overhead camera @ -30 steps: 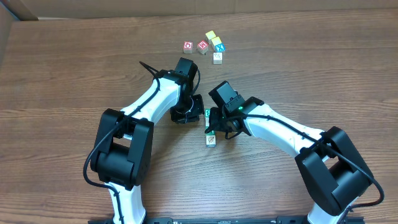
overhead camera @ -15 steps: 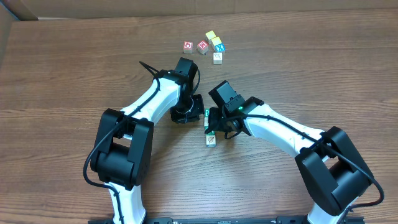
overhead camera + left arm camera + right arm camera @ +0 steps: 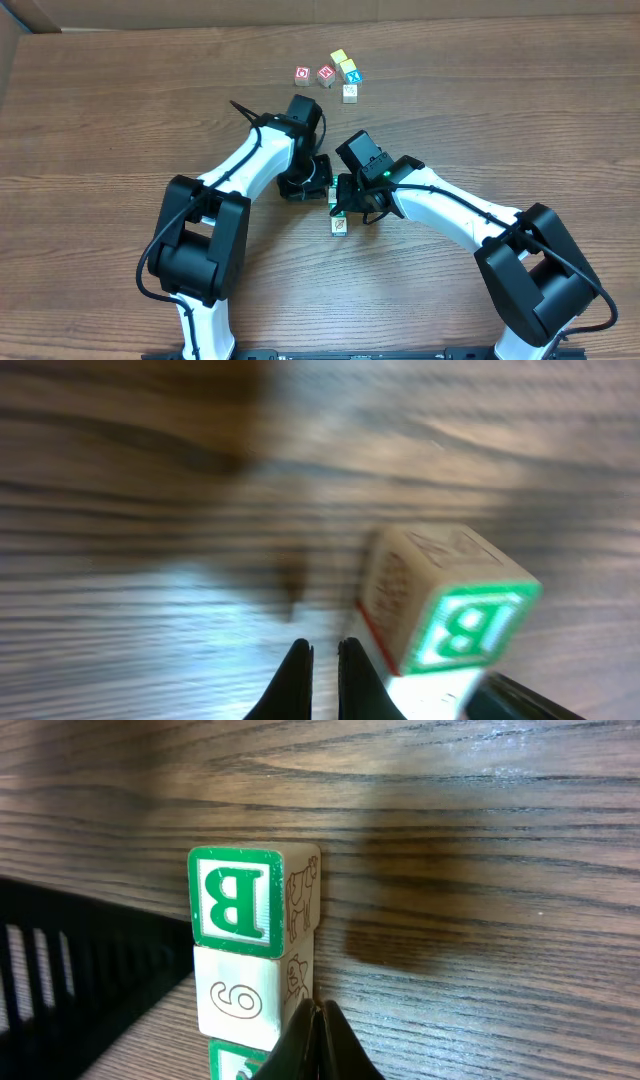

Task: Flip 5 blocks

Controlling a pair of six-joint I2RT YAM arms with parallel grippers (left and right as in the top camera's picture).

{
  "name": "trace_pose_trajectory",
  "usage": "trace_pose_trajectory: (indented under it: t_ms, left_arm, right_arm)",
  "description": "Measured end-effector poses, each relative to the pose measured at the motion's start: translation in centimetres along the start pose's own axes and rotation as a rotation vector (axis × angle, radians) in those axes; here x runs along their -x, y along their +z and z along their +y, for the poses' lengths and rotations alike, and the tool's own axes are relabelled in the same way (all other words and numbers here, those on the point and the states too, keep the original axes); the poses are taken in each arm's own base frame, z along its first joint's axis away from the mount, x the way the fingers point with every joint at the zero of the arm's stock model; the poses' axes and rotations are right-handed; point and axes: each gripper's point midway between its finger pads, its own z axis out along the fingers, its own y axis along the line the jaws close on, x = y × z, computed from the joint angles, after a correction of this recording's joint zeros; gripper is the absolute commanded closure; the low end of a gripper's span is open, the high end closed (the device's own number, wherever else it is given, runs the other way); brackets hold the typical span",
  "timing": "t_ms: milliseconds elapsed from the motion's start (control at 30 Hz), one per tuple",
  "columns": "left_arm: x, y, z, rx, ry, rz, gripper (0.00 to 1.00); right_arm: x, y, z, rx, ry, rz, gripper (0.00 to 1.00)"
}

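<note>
**While left arm point(image 3: 245, 160) and right arm point(image 3: 450, 205) meet in the middle, neither grips anything**

Seen from overhead, the wooden table point(image 3: 100, 120) fills the view, its grain running side to side. Both white arms lean inward over it and almost touch near the centre.

The left gripper point(image 3: 322, 678) points down at the wood. Its jaws are pressed nearly together, with only a sliver between them and nothing in it. Its wrist view is blurred. The right gripper point(image 3: 318, 1038) also has its jaws pressed together on nothing, and its tip sits right at the lower corner of one cube.

Four cubes lie in a touching line by the two grippers:
- The B block point(image 3: 240, 902) has a green-bordered B on one face and an outlined animal on its side.
- The 6 block point(image 3: 245, 1000) comes next, pale with a dark numeral.
- The third block point(image 3: 235, 1065) has a green border and is cut off by the frame edge.
- The fourth block is pale.

In the left wrist view, the B block lies just right of the fingertips and apart from them.

On the far side of the table, well apart from both grippers, is a loose cluster of six. It holds two red-printed blocks point(image 3: 302, 75) point(image 3: 326, 73), two yellow-topped blocks point(image 3: 339, 57), a teal X block point(image 3: 350, 72) and a pale block point(image 3: 350, 93).
</note>
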Motion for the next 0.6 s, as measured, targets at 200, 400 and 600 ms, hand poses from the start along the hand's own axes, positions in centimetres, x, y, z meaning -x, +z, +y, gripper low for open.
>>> trace_pose_trajectory:
  t_ms: [200, 400, 600]
  left_arm:
    - [-0.6, 0.1, -0.6, -0.017, 0.011, 0.018, 0.96]
    - [-0.7, 0.1, 0.0, 0.017, 0.005, 0.020, 0.96]
    - [-0.7, 0.1, 0.9, 0.066, 0.001, 0.012, 0.96]
  right_arm:
    - [0.0, 0.0, -0.3, -0.012, 0.003, -0.002, 0.96]
    - [0.1, 0.0, -0.3, -0.011, 0.003, -0.004, 0.96]
    - [0.1, 0.0, 0.1, 0.004, 0.002, -0.002, 0.96]
